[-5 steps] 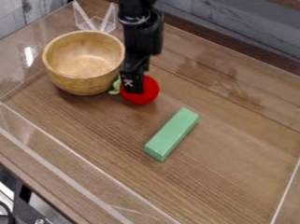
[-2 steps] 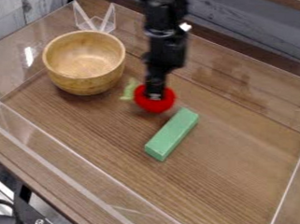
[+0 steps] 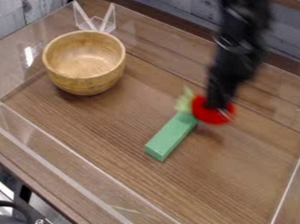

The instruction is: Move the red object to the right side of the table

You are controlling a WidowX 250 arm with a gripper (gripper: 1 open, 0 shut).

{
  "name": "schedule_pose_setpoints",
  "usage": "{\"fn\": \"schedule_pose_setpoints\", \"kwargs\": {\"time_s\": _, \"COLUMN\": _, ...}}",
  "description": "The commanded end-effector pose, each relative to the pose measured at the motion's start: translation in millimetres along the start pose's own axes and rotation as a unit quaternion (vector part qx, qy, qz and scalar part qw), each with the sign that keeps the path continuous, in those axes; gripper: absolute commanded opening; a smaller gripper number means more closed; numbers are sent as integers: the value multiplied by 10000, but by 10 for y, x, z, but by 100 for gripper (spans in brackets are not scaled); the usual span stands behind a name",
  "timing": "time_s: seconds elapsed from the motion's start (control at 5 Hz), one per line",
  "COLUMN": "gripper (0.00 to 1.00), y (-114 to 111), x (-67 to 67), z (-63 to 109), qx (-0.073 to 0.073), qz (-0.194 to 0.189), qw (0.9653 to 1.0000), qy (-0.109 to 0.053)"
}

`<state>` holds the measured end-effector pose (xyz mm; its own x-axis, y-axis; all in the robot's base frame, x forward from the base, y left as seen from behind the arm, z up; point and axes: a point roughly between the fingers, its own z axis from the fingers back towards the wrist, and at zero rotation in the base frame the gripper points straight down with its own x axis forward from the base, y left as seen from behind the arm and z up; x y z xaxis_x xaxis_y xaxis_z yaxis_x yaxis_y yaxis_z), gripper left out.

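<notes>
Tool [image 3: 217, 106] pointed straight down from a dark arm that came in from the top right of the view, motion-blurred. Its fingers were closed tight on the red object [image 3: 216, 113], gripping it from above; the lower tips were hidden against the red. Whether the red object touched the table [image 3: 101, 140] or hung just above it could not be told because of the blur.

The red object sat right of the table's centre, just beside the upper right end of the green block [image 3: 171, 136], close to touching it or slightly apart; the blur left that unclear. It was round, so no real long axis. Its light green leafy bit stuck out to the upper left of the ball, toward the wooden bowl [image 3: 84, 61], and looked smeared.

The green block lay flat on the table, its long axis diagonal, running from lower left to upper right, with the upper right end nearest the tool.

The wooden bowl stood upright at the left rear of the table, well apart from the red object and the block, with its opening up.

The table was brown wood grain with low clear plastic walls [image 3: 26, 146] around its edges; the near-left wall showed glare. The red object was well apart from the right wall.
</notes>
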<state>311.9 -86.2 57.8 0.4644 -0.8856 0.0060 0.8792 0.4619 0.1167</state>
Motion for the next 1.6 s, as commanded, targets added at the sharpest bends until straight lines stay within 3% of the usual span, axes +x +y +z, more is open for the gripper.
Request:
{"fn": "schedule_pose_setpoints", "kwargs": {"time_s": 0.0, "gripper": 0, "y": -24, "x": 320, "z": -30, "qx": 183, "qz": -168, "qw": 9992, "qy": -324}}
{"fn": "schedule_pose_setpoints", "kwargs": {"time_s": 0.2, "gripper": 100, "y": -156, "x": 346, "z": -104, "qx": 91, "qz": 296, "qw": 9992, "qy": -261}}
{"fn": "schedule_pose_setpoints", "kwargs": {"time_s": 0.4, "gripper": 0, "y": -211, "x": 274, "z": -156, "qx": -42, "qz": 823, "qw": 9965, "qy": -152}}
{"fn": "schedule_pose_setpoints", "kwargs": {"time_s": 0.8, "gripper": 0, "y": -239, "x": 352, "z": -231, "qx": -308, "qz": 766, "qw": 9966, "qy": -37}}
{"fn": "schedule_pose_setpoints", "kwargs": {"time_s": 1.4, "gripper": 0, "y": -221, "x": 226, "z": -483, "qx": -674, "qz": 1044, "qw": 9921, "qy": 174}}
